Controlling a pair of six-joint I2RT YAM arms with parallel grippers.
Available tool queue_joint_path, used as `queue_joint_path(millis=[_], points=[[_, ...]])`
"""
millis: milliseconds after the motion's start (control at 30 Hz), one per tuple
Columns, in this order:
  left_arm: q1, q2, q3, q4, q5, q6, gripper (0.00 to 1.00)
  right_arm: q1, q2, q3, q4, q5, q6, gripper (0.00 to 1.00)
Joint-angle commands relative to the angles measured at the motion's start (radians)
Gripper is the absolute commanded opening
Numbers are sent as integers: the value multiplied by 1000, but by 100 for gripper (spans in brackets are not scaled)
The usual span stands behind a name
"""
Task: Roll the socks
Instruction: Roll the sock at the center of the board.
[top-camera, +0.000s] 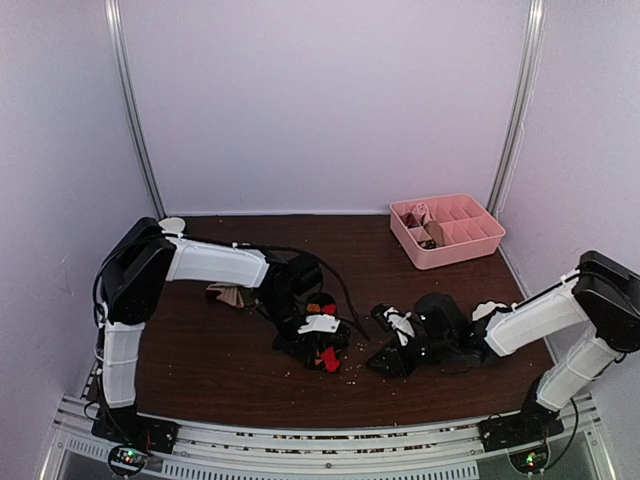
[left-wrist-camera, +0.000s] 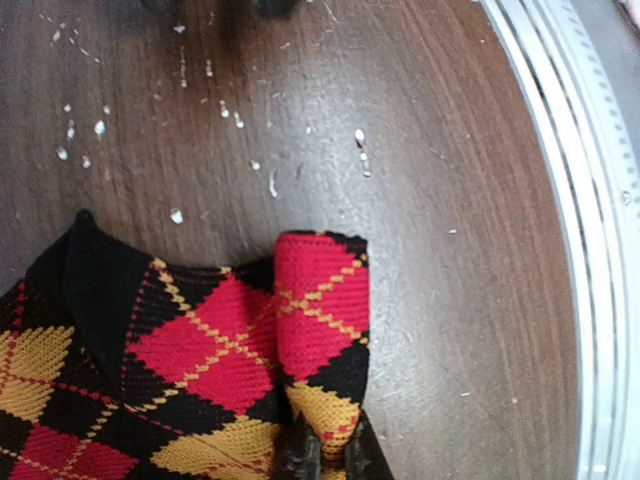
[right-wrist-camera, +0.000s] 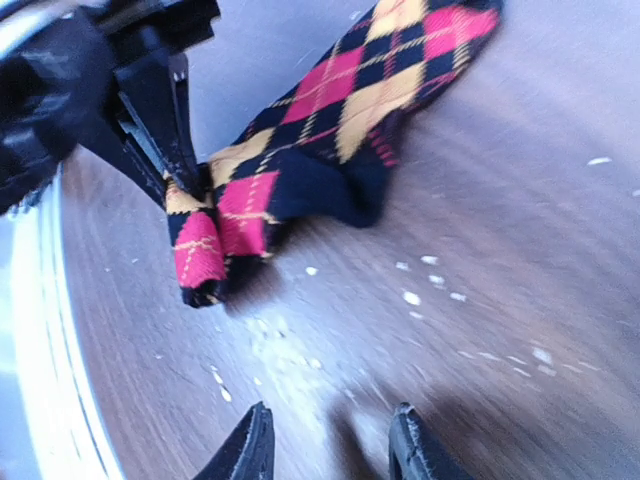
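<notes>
Dark wooden table (top-camera: 200, 360), flecked with pale crumbs (left-wrist-camera: 176, 215), runs from the metal rail (top-camera: 320, 440) at the bottom of the top view back to lilac walls (top-camera: 320, 100). Nearest, in the lower centre, the black argyle sock (top-camera: 327, 355) lies bunched between the two arms. The left gripper (left-wrist-camera: 322, 458) is closed on it. In the left wrist view the fingertips at the bottom edge pinch a folded red-and-yellow strip that rises toward mid-frame, and the rest of the sock spreads to the lower left. The right gripper (right-wrist-camera: 330, 450) stands parted with nothing between its fingers, only bare wood. In its wrist view the sock lies ahead, its long axis slanting from the pinched fold at centre left up to the upper right corner. So the left arm has the sock, and the right, just beside it but apart, would need to reach forward for the free length. Farther back, centre left, the beige striped sock (top-camera: 228, 295) lies partly hidden behind the left arm. Farthest, upper right, sits the pink tray (top-camera: 450, 258).
</notes>
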Motion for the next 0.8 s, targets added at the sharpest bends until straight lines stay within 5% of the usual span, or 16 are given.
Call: queue_joint_path(millis=[0, 67, 100, 300, 500, 633, 767], points=[[13, 102, 62, -228, 38, -17, 0, 67, -154, -29, -75, 397, -79, 40], [18, 141, 110, -290, 67, -18, 0, 103, -229, -40, -107, 556, -82, 96], [21, 163, 132, -316, 83, -19, 0, 104, -268, -49, -112, 638, -59, 100], [27, 210, 178, -386, 121, -7, 3, 14, -355, -62, -231, 966, 220, 100], [79, 260, 191, -384, 168, -43, 5, 74, -341, -112, -4, 705, -74, 100], [97, 284, 194, -383, 163, -51, 5, 220, -341, -263, 269, 561, -307, 89], [99, 307, 202, -375, 142, -75, 6, 319, -242, -217, 245, 465, -400, 80]])
